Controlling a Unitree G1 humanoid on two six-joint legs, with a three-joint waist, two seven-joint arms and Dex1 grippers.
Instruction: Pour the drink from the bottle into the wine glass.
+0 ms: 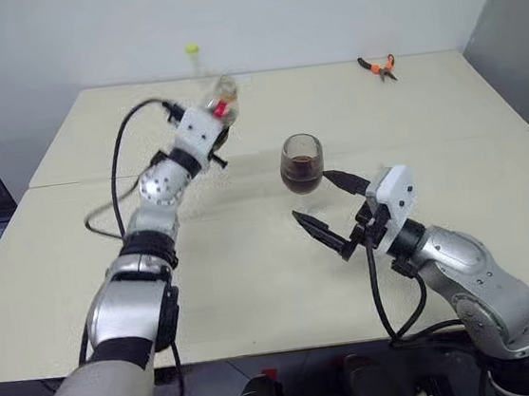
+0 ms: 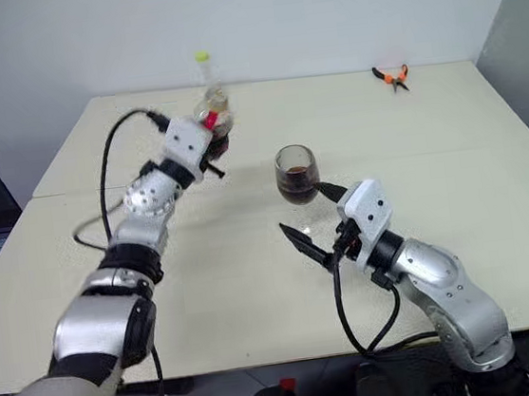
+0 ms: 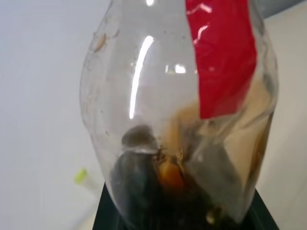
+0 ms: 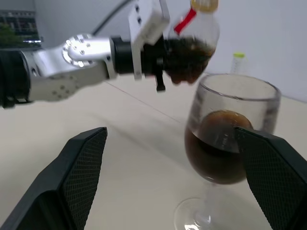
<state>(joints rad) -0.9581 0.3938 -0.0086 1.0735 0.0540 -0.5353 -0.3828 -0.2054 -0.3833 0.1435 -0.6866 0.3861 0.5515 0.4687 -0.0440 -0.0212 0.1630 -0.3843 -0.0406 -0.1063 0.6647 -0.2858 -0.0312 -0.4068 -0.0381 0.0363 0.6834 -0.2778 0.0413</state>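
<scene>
Upper centre, the left gripper (image 1: pixel 220 117) clamps the bottle (image 1: pixel 223 96); the right gripper (image 1: pixel 325 203) (2 fingers spread wide) flanks the half-filled wine glass (image 1: pixel 301 163)

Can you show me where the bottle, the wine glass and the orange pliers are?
bottle (image 4: pixel 192 52): right wrist view, on its dark lower body.
wine glass (image 1: pixel 300 160): left eye view, on the bowl holding the drink.
pliers (image 1: pixel 379 66): left eye view, on the orange handles.
</scene>
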